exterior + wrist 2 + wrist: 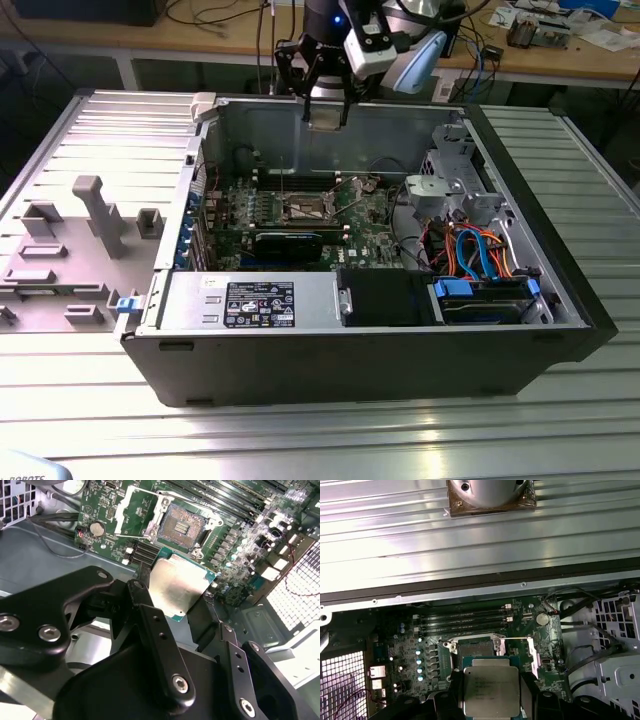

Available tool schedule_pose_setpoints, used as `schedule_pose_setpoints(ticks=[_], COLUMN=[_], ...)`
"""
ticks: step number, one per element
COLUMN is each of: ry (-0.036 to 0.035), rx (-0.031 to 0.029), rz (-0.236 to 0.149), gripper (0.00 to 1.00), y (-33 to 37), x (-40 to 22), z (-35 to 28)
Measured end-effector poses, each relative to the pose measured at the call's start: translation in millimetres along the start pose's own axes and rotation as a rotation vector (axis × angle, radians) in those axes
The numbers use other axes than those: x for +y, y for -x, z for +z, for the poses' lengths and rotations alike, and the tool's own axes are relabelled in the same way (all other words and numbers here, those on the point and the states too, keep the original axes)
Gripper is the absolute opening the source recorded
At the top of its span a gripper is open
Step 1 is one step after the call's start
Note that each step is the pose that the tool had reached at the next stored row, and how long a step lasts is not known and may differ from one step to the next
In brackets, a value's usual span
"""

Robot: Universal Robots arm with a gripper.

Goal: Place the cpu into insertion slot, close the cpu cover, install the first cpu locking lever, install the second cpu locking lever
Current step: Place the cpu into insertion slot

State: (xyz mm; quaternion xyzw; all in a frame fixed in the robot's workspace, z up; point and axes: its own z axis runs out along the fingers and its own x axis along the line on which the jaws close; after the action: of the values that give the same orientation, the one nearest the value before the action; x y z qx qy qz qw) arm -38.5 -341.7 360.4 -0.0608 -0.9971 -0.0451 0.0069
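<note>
Closest in the second wrist view, the gripper (pixel 176 594) is clamped on the cpu (pixel 182 582) by opposite edges so it hangs level, clear above the insertion slot (pixel 180 526) — bare near the circuit board's (pixel 97 502) middle because the cpu cover (pixel 134 511) beside it stands swung open.
</note>
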Motion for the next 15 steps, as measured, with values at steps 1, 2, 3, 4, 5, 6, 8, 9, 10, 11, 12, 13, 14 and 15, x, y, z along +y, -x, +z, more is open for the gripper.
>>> schedule_pose_setpoints(ticks=[1,2,3,4,5,6,8,9,10,11,12,13,14,15], ry=[0.0001,0.0002,0.0001,0.0001,0.0002,0.0002,0.0003,0.0004,0.0003,-0.0005,-0.0007,-0.0006,-0.0004,-0.0001], rx=[-0.0006,-0.0012,-0.0016,-0.0017,-0.0017,-0.0017,-0.0017,-0.0018,-0.0021,-0.0035,-0.0043,-0.0057,-0.0071,-0.0083], rz=[0.007,0.014,0.018,0.019,0.020,0.020,0.020,0.020,0.023,0.037,0.046,0.062,0.078,0.092], gripper=[0.54,0.54,0.54,0.54,0.54,0.54,0.54,0.54,0.54,0.54,0.54,0.54,0.54,0.54], y=[-0.1,-0.2,-0.2,-0.2,-0.2,-0.2,-0.2,-0.2,-0.2,-0.2,-0.2,-0.2,-0.2,-0.2], x=[0.0,-0.1,-0.1,-0.1,-0.1,-0.1,-0.1,-0.1,-0.1,-0.1,-0.1,-0.1,-0.1,-0.2], z=[0.2,0.4,0.4,0.4,0.5,0.5,0.5,0.5,0.6,0.7,0.7,0.9,1.2,1.4])
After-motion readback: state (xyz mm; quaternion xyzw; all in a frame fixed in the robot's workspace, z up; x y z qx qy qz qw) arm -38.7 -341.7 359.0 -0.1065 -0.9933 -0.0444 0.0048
